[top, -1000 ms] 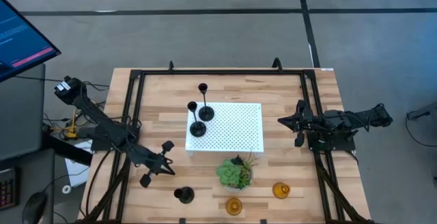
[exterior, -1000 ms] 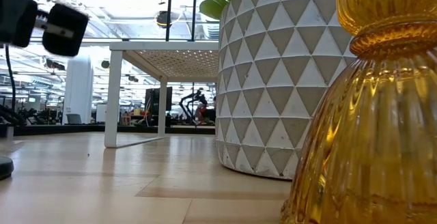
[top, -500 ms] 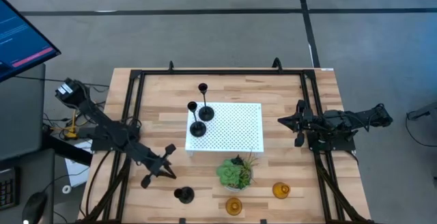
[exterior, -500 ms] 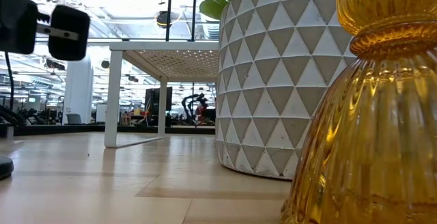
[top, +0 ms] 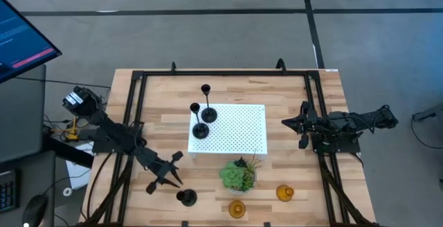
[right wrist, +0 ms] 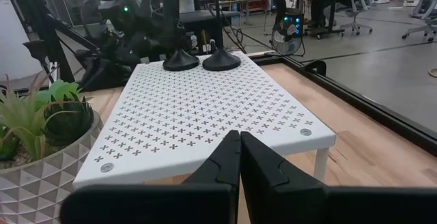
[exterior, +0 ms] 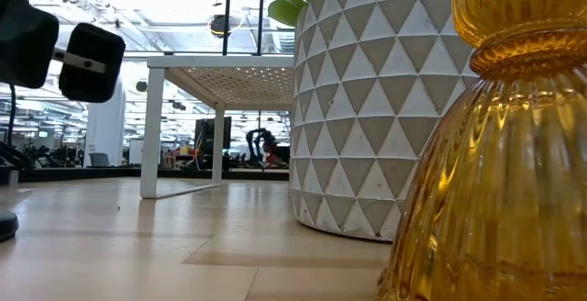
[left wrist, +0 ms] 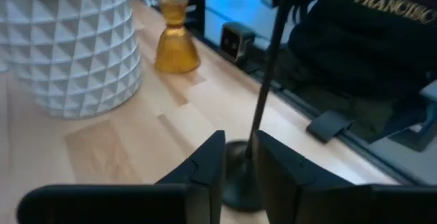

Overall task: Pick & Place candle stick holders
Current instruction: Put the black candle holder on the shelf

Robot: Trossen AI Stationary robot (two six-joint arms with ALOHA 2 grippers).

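You had the left gripper point(top: 163, 174) hanging fingers apart, just short of the black candle stick holder point(top: 185, 198) near the table's front edge, apparently lining up on its stem, while the right gripper point(top: 302, 128) waited closed beside the white stand point(top: 239, 133).

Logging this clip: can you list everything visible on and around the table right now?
table: one, light wood, under a black frame
stand: one, white and perforated, mid-table
black candle holders: three; two on the stand's left edge, one on the table near the front edge
amber candle holders: two, front edge
plant: one, green, white faceted pot, in front of the stand
person: one, dark top, beyond the table edge
left gripper: open, just short of the front black holder
right gripper: shut, at the stand's right
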